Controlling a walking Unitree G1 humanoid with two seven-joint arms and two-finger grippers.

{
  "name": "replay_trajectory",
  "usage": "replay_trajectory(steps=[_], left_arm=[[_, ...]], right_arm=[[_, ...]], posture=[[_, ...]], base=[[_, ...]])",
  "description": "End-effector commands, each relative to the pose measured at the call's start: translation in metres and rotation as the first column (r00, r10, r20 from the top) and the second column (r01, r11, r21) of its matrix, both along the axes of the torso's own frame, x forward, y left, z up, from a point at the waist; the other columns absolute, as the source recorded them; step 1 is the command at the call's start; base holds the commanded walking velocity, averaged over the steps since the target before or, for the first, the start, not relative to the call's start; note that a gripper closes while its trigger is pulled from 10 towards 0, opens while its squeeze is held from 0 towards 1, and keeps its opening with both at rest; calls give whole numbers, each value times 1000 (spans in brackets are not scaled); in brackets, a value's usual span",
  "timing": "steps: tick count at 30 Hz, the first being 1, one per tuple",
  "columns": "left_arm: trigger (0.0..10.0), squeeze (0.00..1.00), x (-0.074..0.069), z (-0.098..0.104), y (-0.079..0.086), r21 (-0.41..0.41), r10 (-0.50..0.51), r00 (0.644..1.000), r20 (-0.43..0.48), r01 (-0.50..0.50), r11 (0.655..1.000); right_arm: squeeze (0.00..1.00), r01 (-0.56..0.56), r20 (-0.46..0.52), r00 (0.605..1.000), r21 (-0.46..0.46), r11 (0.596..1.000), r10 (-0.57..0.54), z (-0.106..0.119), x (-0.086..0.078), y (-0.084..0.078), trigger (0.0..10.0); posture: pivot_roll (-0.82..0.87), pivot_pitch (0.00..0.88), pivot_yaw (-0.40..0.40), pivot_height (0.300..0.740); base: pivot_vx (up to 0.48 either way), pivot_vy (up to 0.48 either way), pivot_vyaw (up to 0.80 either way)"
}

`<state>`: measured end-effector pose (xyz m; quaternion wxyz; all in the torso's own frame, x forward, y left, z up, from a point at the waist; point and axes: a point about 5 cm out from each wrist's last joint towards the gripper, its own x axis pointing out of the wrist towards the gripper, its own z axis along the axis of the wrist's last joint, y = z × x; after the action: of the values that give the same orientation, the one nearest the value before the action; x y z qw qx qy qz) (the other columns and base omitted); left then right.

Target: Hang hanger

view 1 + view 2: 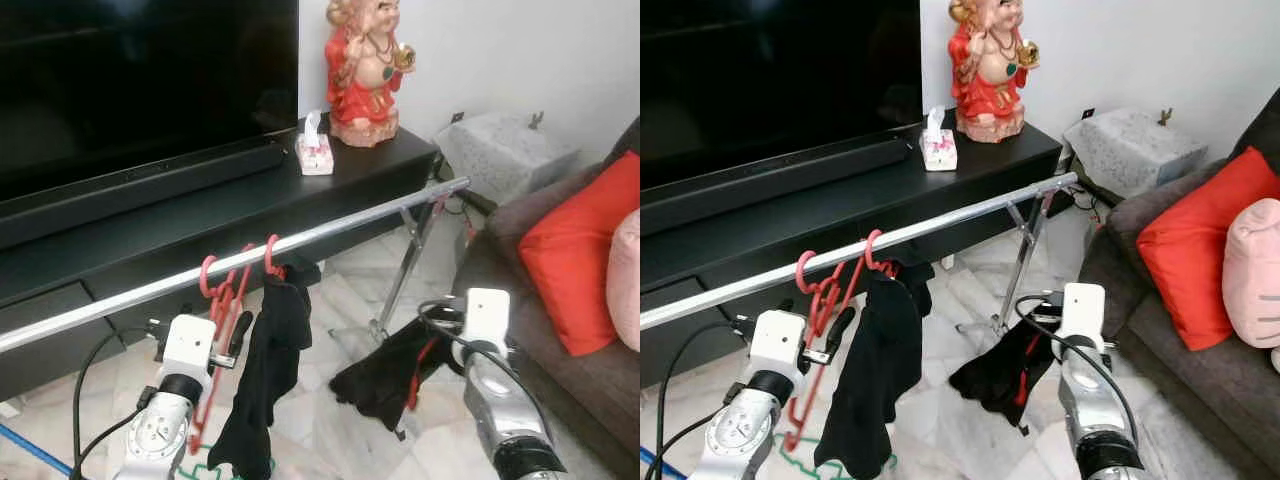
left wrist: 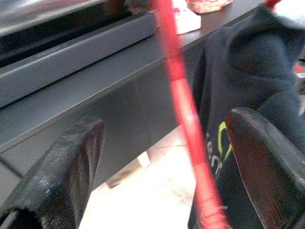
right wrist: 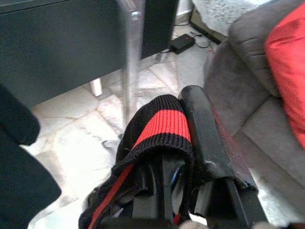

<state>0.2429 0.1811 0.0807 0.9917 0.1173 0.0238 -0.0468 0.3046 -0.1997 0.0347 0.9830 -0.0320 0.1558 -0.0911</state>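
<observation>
A silver rail (image 1: 300,238) runs across the room in front of a long black TV cabinet (image 1: 330,185), slanting up toward the robot's right, where its folding leg (image 1: 400,275) stands on the pale marble floor (image 1: 345,290). Two red hangers hook over the rail side by side: an empty red hanger (image 1: 215,300) on the left and, just beside it, a second hanger (image 1: 272,258) carrying a black garment (image 1: 265,370) that droops toward the floor. The left arm is raised with its wrist below the rail, and the left gripper (image 2: 167,152) points nearly level at the empty hanger; in the left wrist view its two fingers (image 2: 62,162) are spread wide with the hanger's red bar passing between them, touching neither that I can see. The right arm is bent upward further to the right, lower than the rail, and the right gripper (image 3: 183,143) is clamped on a bundle of black cloth with a red stripe (image 3: 159,124), which hangs from it above the floor near the rail's leg. On the cabinet stand a tissue box (image 1: 315,150) and a red figurine (image 1: 365,70), to the right of a dark TV (image 1: 140,70). A grey sofa (image 1: 520,290) with a red cushion (image 1: 580,250) sits to the right.
</observation>
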Motion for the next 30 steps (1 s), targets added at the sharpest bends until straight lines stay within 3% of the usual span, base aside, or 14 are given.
replay_trajectory(steps=[1, 28, 30], left_arm=[[10000, 0, 1, -1, -1, -10, -7, 1000, -16, 6, 1000], [10000, 0, 3, -1, 0, -2, -5, 1000, -26, 5, 1000], [10000, 0, 66, 14, -14, 69, 31, 997, -68, -27, 997]], right_arm=[[0, 8, 28, 1000, -6, 1000, -8, 7, 3, -4, 10000], [0, 8, 28, 1000, -5, 1000, -8, 7, 3, -3, 10000], [0, 13, 32, 999, 14, 1000, -13, 6, 4, 3, 10000]], posture=[[-34, 12, -41, 740], [-34, 17, -39, 740], [-48, 23, -2, 740]], base=[[0, 0, 0], [0, 0, 0], [0, 0, 0]])
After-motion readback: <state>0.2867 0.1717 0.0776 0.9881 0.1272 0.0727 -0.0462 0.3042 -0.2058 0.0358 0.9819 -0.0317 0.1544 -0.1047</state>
